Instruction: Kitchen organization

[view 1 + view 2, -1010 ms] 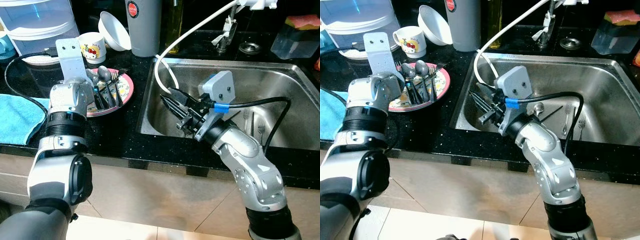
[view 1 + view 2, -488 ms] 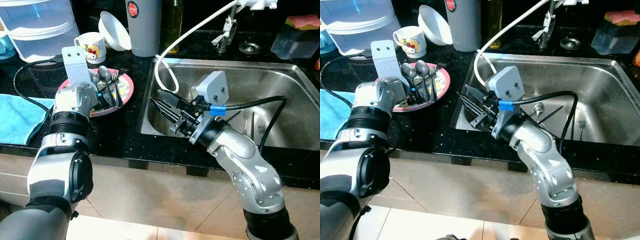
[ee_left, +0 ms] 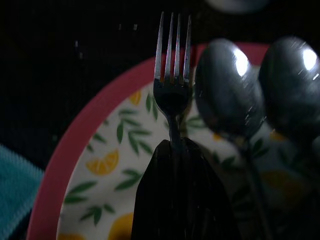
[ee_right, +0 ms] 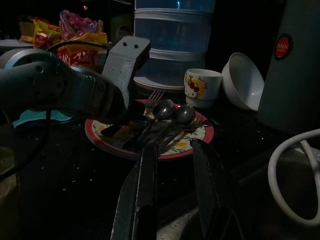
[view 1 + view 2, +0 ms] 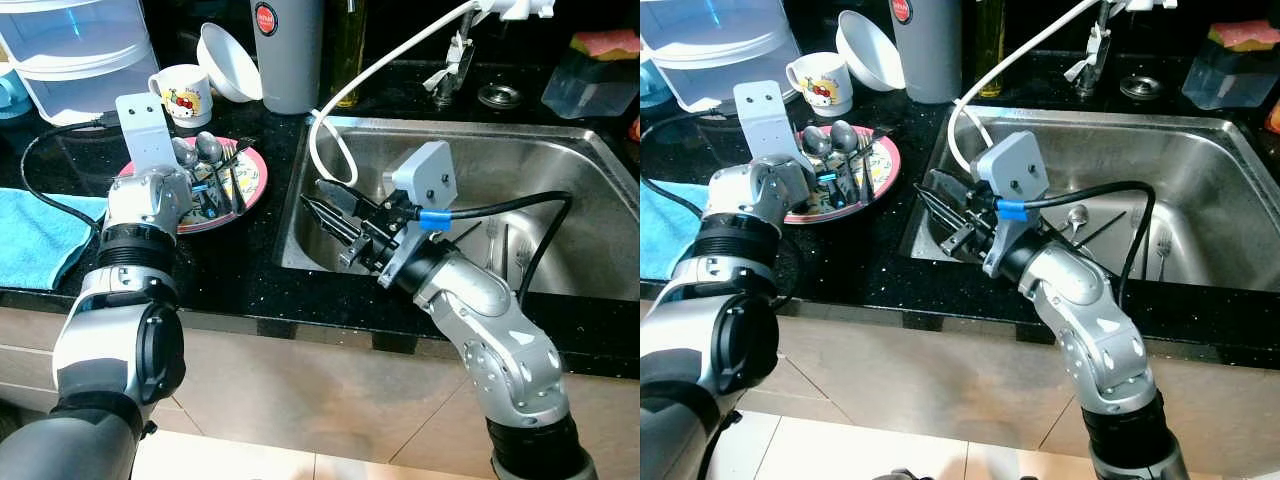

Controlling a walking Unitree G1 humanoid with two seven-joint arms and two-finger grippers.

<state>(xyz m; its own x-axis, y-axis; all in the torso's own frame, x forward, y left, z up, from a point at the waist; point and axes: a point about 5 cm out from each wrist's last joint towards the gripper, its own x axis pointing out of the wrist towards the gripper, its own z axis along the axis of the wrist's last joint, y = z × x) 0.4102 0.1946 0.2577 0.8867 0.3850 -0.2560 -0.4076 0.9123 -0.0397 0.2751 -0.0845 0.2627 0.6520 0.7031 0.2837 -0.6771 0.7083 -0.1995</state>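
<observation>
While the left end effector (image 3: 172,145) pinches a fork (image 3: 173,75) over the pink-rimmed plate (image 5: 255,180), two spoons (image 5: 835,135) just beside, mug (image 5: 180,90) and bowl (image 5: 228,62) at twelve o'clock, right end effector (image 5: 330,205) spread above the sink (image 5: 540,160) edge, black surface (image 5: 240,270) between.

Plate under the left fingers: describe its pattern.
The plate is white with orange slices and green leaves, pink-red rim; clearest in the left wrist view.
</observation>
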